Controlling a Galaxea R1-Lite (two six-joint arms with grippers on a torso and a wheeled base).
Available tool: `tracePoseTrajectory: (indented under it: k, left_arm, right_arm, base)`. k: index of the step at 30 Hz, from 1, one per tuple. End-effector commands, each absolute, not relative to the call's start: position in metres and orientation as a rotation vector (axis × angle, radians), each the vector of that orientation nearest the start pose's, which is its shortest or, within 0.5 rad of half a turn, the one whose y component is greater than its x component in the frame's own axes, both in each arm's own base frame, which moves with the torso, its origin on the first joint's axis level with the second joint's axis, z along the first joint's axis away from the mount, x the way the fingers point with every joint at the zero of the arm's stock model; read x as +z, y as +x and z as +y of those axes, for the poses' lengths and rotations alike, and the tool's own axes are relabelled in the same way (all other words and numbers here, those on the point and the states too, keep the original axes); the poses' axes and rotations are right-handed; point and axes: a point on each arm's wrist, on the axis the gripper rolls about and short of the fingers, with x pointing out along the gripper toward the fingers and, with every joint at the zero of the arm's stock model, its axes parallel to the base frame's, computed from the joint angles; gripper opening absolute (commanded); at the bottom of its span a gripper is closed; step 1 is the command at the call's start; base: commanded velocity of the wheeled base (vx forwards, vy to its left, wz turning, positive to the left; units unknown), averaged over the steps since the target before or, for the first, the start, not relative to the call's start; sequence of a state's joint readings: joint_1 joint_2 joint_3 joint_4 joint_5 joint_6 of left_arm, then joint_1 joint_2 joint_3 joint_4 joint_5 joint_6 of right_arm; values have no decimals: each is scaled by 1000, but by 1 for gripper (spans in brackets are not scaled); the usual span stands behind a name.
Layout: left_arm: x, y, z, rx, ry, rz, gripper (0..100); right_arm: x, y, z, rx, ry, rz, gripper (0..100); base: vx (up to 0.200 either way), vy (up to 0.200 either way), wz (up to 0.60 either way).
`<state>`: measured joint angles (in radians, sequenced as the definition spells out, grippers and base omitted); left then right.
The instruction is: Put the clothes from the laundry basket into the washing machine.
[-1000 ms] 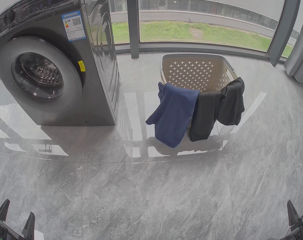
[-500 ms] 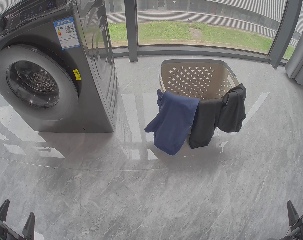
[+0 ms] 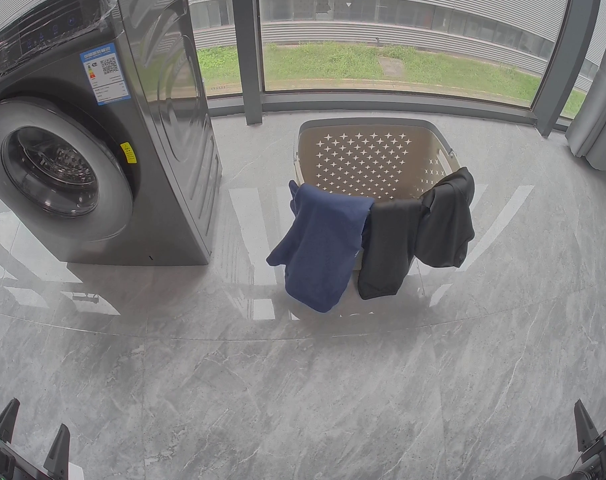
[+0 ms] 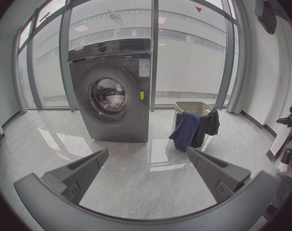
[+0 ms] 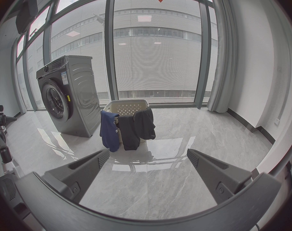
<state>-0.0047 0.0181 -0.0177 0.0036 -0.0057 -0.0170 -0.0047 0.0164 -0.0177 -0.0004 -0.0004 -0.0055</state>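
**Both grippers waiting wide open, clothes hanging on the basket rim**

The grey marble-patterned tile floor (image 3: pixel 303 381) is carrying everything. The dark grey front-loading metal washing machine (image 3: pixel 96 135) is standing toward the floor's far left, by the window. Its round porthole door is facing the open floor and looks shut, with the drum showing through the glass. If that is so, it needs opening before any loading.

The beige plastic laundry basket with star-shaped holes (image 3: pixel 370 155) is sitting well apart from the machine, to its right, near the floor's far edge under the window. The clothes are not lying down inside it. The blue cloth garment (image 3: pixel 320 248) is draping over the left end of the basket's near rim, its tail reaching almost to the floor. The charcoal cloth garment (image 3: pixel 386 248) is hanging just beside it, touching it, and the black cloth garment (image 3: pixel 446 225) is folding over the near right corner. Draped this way, each is offering a loose edge that should be easy to pinch.

The left gripper (image 3: pixel 38 416) and right gripper (image 3: pixel 598 395) are hovering well above the floor's near corners, fingers spread wide apart and holding nothing. They are well short of the basket, so no garment is loaded yet.
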Motion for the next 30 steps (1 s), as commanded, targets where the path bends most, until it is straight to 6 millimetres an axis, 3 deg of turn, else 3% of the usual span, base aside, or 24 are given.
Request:
tracePoseTrajectory:
  k: [1, 11, 26, 30]
  left_arm:
    - [76, -22, 0, -11, -17, 11, 100]
    - [76, -22, 0, -11, -17, 11, 100]
    - [76, -22, 0, -11, -17, 11, 100]
    - [76, -22, 0, -11, -18, 11, 100]
  right_arm:
    - [76, -23, 0, -5, -6, 3, 100]
    - [76, -23, 0, -5, -6, 3, 100]
    - [76, -23, 0, -5, -6, 3, 100]
    - [76, -23, 0, -5, -6, 3, 100]
  base:
    - [0, 0, 0]
    - [0, 0, 0]
    - [200, 0, 0]
    - [0, 0, 0]
